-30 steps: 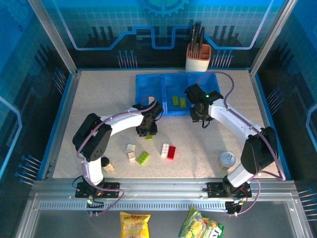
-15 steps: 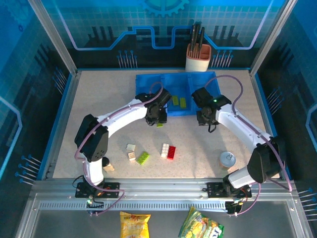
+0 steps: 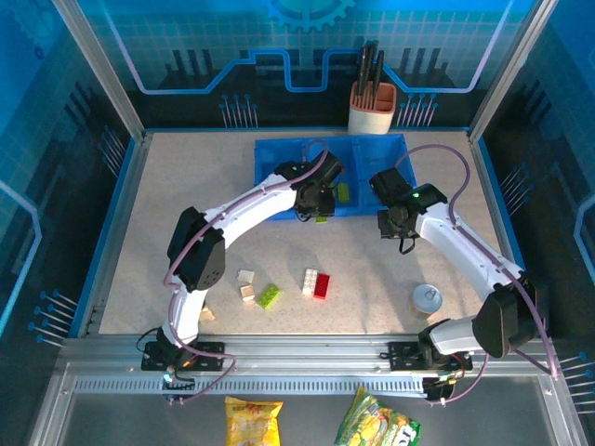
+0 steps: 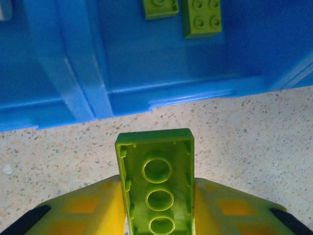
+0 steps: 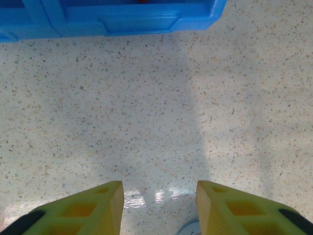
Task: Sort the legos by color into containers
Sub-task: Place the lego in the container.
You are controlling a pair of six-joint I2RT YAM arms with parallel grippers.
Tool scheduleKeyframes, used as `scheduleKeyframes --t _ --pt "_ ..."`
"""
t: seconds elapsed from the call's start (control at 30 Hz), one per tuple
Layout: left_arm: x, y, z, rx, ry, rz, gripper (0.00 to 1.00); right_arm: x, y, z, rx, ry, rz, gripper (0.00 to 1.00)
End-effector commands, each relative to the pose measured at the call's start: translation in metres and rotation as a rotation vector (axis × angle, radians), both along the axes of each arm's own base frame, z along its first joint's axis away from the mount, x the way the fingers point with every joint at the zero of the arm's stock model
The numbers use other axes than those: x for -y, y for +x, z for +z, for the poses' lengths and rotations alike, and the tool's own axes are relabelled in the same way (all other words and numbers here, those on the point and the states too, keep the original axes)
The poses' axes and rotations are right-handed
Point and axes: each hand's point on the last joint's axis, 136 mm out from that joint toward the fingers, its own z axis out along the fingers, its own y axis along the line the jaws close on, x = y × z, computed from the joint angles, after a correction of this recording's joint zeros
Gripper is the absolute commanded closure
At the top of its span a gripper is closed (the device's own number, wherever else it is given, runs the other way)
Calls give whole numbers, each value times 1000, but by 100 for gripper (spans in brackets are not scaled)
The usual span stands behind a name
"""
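Observation:
My left gripper (image 3: 319,206) is shut on a lime green lego (image 4: 156,181), hollow underside facing the wrist camera, just short of the near wall of the blue tray of containers (image 4: 146,93). Two more green legos (image 4: 203,17) lie in the middle compartment (image 3: 342,192). On the table lie two cream legos (image 3: 246,283), a green one (image 3: 269,295), a white one (image 3: 310,281) and a red one (image 3: 322,285). In front of the tray's right compartment, my right gripper (image 3: 395,228) stands open over bare table (image 5: 159,196).
A beige utensil holder (image 3: 372,107) stands behind the tray. A round silver disc (image 3: 427,298) sits at the front right. Another cream piece (image 3: 204,314) lies by the left arm's base. Blue walls fence the table.
My left gripper has carried the green lego up from the table's middle to the tray's near edge. My right gripper has drifted right, away from the tray.

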Motion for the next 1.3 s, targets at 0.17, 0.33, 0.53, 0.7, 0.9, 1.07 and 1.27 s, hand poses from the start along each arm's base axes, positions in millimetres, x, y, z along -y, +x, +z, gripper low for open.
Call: scheduleKeyframes --t 0.17,0.33,0.53,0.7,0.9,1.07,1.27 --pt "11 45 20 183 94 35 62 12 -6 2 8 -10 -42 56" --pt "14 62 11 208 163 48 62 14 -4 5 15 -17 -36 56" --pt "13 77 2 241 219 66 61 25 -2 18 32 -58 -30 56" --pt "6 88 -7 278 292 76 60 33 -6 22 50 -51 -41 56" --pt "1 95 -24 287 356 80 59 38 -12 20 48 -40 -48 56" --pt "2 96 -40 274 374 79 58 38 -13 18 48 -33 -49 56" --pt "3 95 -48 257 368 86 52 38 -14 18 47 -29 -48 56"
